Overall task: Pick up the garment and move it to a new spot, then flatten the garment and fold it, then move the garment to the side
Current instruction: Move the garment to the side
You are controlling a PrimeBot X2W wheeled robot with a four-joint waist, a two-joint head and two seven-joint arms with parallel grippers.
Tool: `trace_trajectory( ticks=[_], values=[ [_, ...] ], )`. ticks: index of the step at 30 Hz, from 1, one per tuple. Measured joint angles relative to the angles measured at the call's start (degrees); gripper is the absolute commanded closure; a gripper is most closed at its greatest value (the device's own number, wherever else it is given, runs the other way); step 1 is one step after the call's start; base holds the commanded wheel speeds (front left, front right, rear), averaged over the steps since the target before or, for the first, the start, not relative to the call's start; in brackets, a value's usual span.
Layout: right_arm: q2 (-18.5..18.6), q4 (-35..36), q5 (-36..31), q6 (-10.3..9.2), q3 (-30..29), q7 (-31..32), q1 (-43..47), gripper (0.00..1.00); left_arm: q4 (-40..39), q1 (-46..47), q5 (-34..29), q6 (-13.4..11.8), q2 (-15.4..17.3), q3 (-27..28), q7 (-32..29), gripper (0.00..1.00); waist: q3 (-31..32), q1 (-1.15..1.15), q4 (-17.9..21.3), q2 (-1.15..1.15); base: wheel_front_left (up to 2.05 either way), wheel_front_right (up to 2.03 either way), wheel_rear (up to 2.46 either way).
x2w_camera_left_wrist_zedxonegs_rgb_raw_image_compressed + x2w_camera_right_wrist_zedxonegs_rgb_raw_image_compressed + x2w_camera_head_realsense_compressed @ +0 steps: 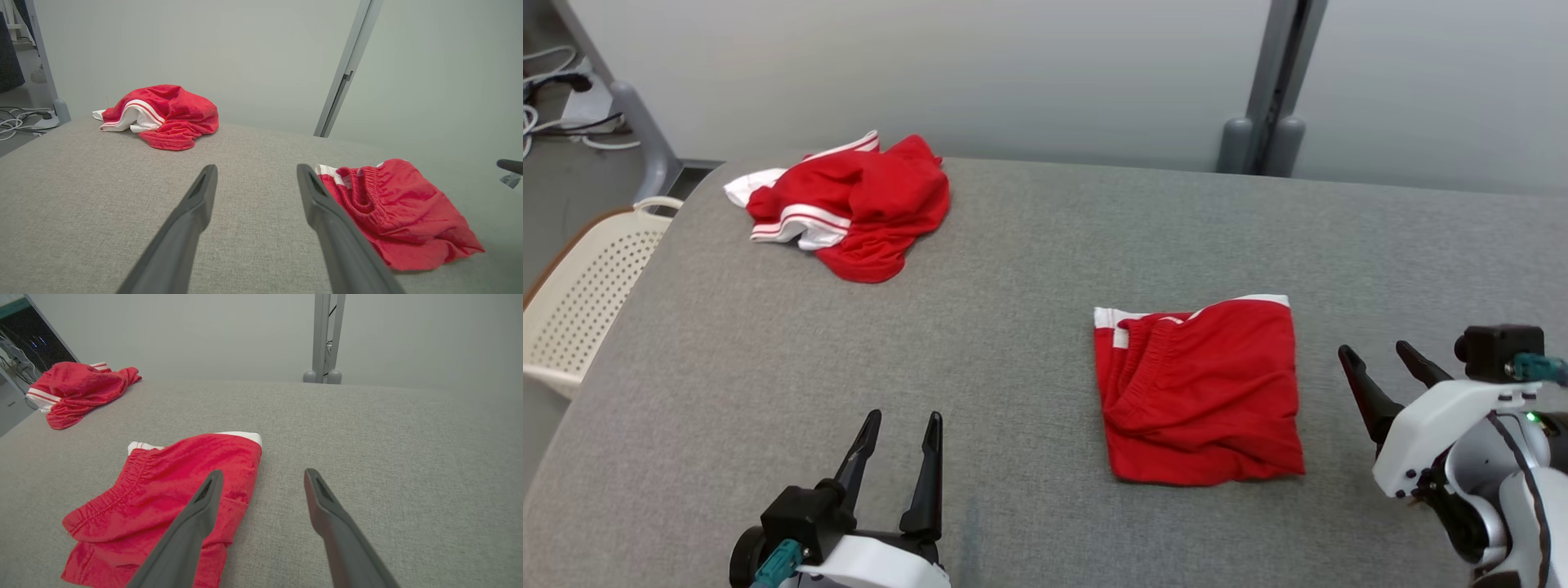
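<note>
- Left end effector (904, 418): fingers spread wide, nothing between them, pointing away from the robot over bare grey tabletop (1013, 327).
- Right end effector (1376, 351): also wide open and holding nothing, fingers angled forward and toward the robot's left.
- Folded red garment (1201, 392): just to the left of the right end effector, with a strip of tabletop between them in the head view. It lies ahead and to the right of the left end effector.
- Folded piece lies flat, roughly square. Its elastic waistband is bunched on the side nearer the left end effector, and white trim shows along the far edge.
- In the right wrist view, that end effector's left finger (204, 498) overlaps the cloth's near edge. I can't tell contact from that view.
- Crumpled red garment (858, 204), with white stripes: well ahead of the left end effector, slightly to its left, near the tabletop's far left corner. It is well apart from the folded one.
- Beyond the tabletop: cream perforated basket (580, 294) off the left edge, grey post (1270, 82) against the pale wall, cables (547, 82) on the floor at far left.
</note>
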State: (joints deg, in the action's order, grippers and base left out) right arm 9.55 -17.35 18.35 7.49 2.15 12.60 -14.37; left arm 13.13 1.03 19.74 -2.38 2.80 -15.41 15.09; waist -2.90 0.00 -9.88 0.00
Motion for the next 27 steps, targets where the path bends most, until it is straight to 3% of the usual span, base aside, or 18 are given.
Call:
trace_trajectory(
  ticks=[9, 21, 22, 23, 24, 26, 27],
  values=[
    [6.6, -7.4, 10.5, 0.00, 7.6, 10.3, -6.7, 0.00, 0.2, 1.6, 0.5, -0.1, 0.0, -1.4, 0.0, 0.00, -3.5, 0.00, -3.5, 0.00, 0.00, 0.00, 0.00],
    [8.9, -15.8, 20.8, 0.00, 12.4, 13.7, -11.0, 0.00, 0.5, 2.9, 0.5, -0.2, 0.0, -2.0, 0.0, 0.00, -6.6, 0.00, -6.3, 0.00, 0.00, 0.00, 0.00],
    [9.0, -16.0, 21.5, 0.00, 13.1, 13.7, -11.3, 0.16, 0.5, 2.9, 0.5, -0.2, 0.0, -2.0, 0.0, 0.00, -6.7, 0.00, -6.4, 0.00, 0.00, 0.00, 0.00],
    [9.0, -16.3, 22.1, 0.00, 13.5, 13.7, -11.6, 0.53, 0.5, 3.0, 0.5, -0.2, 0.0, -2.0, 0.0, 0.00, -6.7, 0.00, -6.4, 0.00, 0.00, 0.00, 0.00],
    [9.4, -16.7, 23.0, 0.00, 14.8, 13.7, -12.3, 0.60, 0.5, 3.0, 0.5, -0.2, 0.0, -2.0, 0.0, 0.00, -6.9, 0.00, -6.3, 0.00, 0.00, 0.00, 0.00],
    [10.0, -17.0, 23.1, 0.00, 16.0, 12.7, -12.8, 1.00, 0.5, 3.0, 0.5, -0.2, 0.0, -2.0, 0.0, 0.00, -7.1, 0.00, -6.3, 0.00, 0.00, 0.00, 0.00],
    [10.3, -17.2, 23.1, 0.00, 16.6, 12.2, -13.3, 1.00, 0.5, 3.1, 0.5, -0.2, 0.0, -2.1, 0.0, 0.00, -7.2, 0.00, -6.2, 0.00, 0.00, 0.00, 0.00]
  ],
)
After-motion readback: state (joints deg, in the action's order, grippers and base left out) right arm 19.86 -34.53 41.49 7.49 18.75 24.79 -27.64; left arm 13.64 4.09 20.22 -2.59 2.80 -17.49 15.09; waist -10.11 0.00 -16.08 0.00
